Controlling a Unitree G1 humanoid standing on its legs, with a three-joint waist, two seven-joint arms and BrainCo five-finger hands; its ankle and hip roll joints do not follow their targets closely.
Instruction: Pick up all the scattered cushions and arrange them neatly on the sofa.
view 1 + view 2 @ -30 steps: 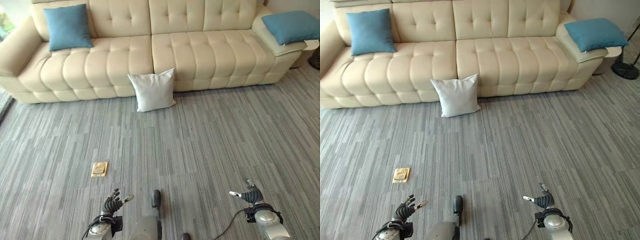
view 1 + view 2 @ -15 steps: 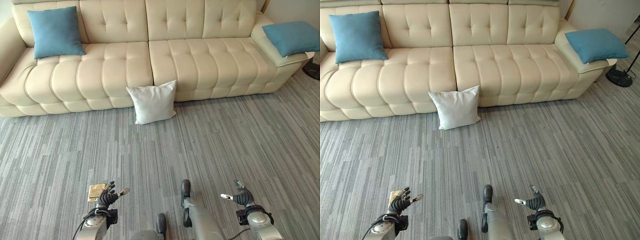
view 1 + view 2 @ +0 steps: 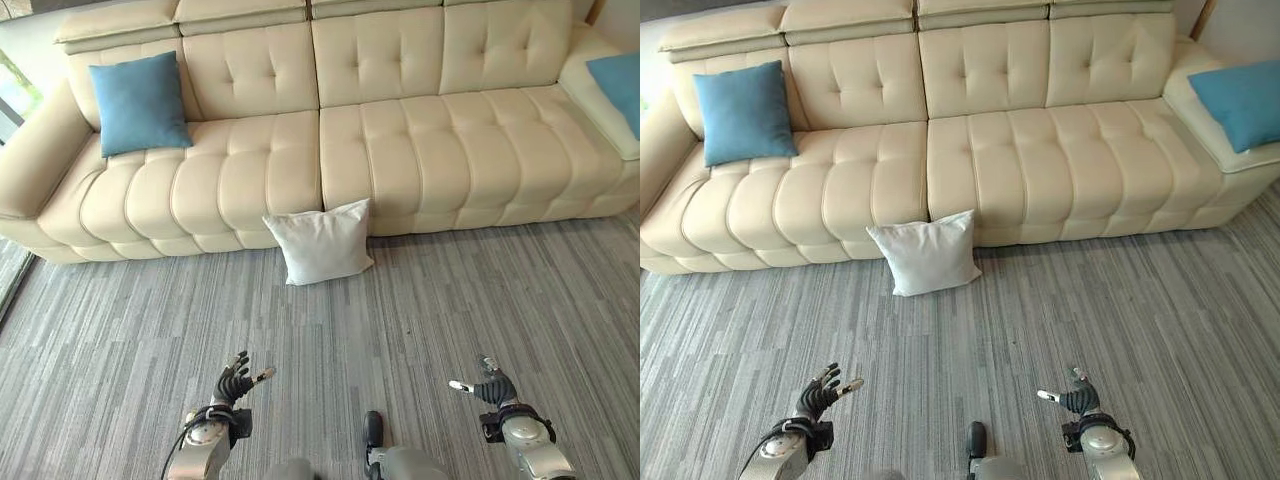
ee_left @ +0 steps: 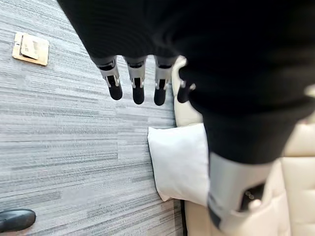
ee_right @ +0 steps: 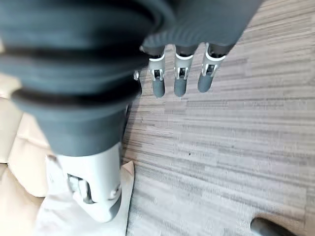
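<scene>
Right now I count three cushions: a blue cushion [image 3: 138, 103] propped on the sofa [image 3: 400, 150] at its left end, a second blue one [image 3: 1243, 102] lying on the right armrest, and a white cushion [image 3: 320, 243] on the carpet [image 3: 500, 290], leaning against the sofa front. My left hand [image 3: 233, 384] and right hand [image 3: 489, 388] hang low with fingers loose, holding nothing. Compared with a second ago, my view has shifted and the sofa looks closer.

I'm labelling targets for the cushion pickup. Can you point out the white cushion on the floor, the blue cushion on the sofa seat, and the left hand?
white cushion [image 3: 320, 243], left eye view, its middle.
blue cushion [image 3: 137, 103], left eye view, its middle.
left hand [image 3: 233, 381], left eye view, its fingers.
</scene>
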